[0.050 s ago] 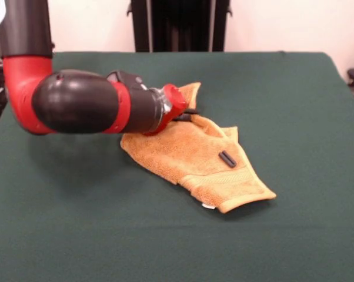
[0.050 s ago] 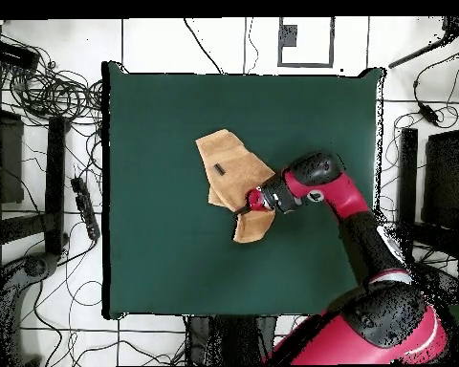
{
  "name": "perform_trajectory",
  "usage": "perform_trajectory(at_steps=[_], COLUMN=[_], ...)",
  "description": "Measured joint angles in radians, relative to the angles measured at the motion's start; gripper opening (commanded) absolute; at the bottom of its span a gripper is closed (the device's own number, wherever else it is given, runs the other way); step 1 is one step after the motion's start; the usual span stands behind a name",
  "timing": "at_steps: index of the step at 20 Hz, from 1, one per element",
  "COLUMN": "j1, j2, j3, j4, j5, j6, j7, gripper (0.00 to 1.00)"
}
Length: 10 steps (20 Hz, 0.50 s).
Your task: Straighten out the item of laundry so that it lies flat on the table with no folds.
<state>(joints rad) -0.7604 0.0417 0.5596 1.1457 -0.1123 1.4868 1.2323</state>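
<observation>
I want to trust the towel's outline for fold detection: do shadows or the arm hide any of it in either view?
Front view: the arm covers the towel's upper-left part and throws a soft shadow on the table; a thin shadow runs under the towel's near edge. Overhead view: the gripper overlaps the towel's middle, with no strong shadows.

Towel (image 1: pixel 189 154): golden-orange terry cloth, nubby, matt; ribbed woven band near end. Table (image 1: pixel 294 106): dark green felt-like cloth, matt. Arm (image 1: pixel 77 101): glossy red and black plastic shell.

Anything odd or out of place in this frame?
Yes: a small black cylinder lies on top of the towel, which is folded over itself on the table. The gripper is down at the towel's far part.
</observation>
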Motion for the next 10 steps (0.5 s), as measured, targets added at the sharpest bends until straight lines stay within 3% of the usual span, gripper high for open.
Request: perform_trajectory(at_steps=[10], j1=[0.049], j2=[0.102], j3=[0.055], j4=[-0.249], j5=[-0.07], j6=[0.317], j7=[-0.034], gripper=[1.0])
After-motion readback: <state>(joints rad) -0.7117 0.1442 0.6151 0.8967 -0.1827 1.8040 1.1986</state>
